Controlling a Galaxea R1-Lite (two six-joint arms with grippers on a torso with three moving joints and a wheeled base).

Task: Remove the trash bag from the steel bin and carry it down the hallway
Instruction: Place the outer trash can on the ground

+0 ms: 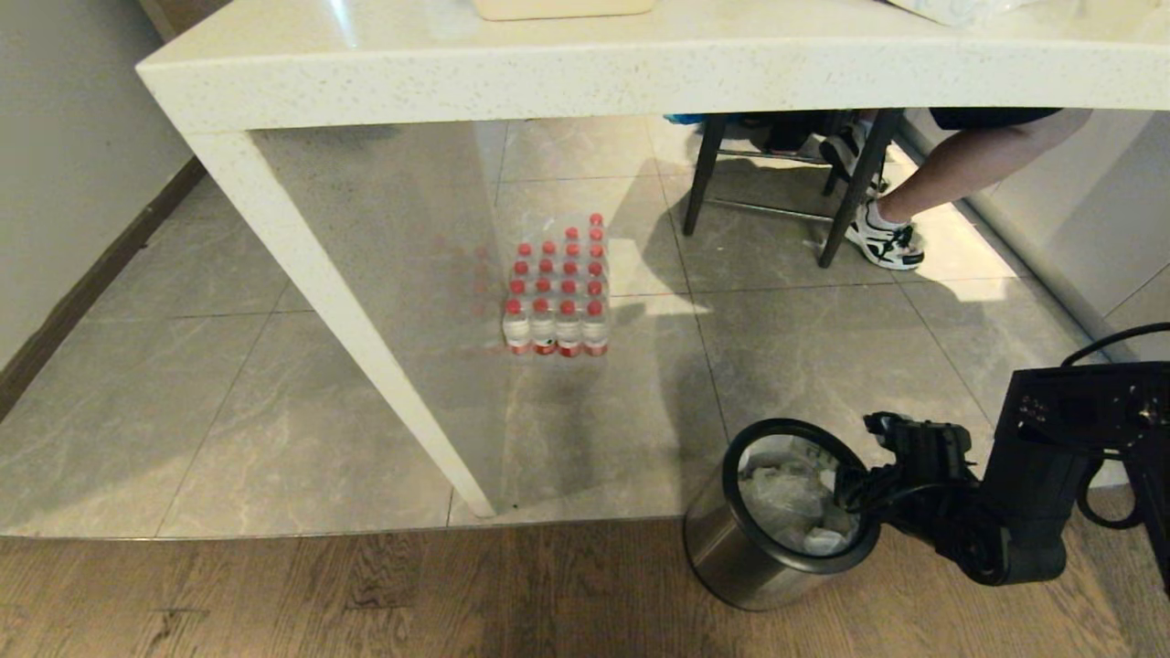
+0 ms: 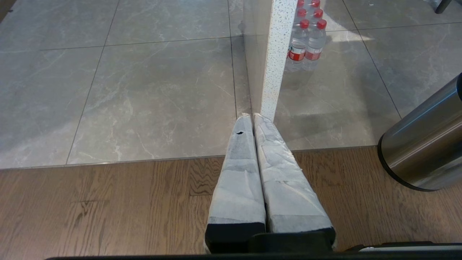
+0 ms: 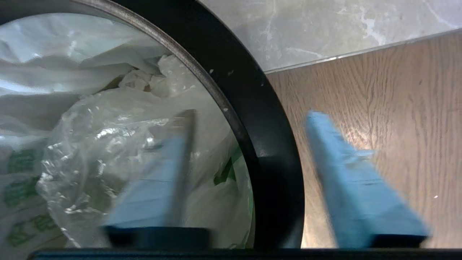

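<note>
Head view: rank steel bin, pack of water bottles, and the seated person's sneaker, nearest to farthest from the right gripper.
1. Steel bin: right gripper sits at its black rim, over the trash bag.
2. Pack of water bottles: on the tiles under the table, off to the gripper's left.
3. Sneaker: by the chair legs, farther back.

Items 2 and 3 are close; that order is less sure.

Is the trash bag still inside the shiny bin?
Yes, inside. The trash bag sits crumpled below the steel bin's black rim, and the right hand straddles that rim, fingers apart.
</note>
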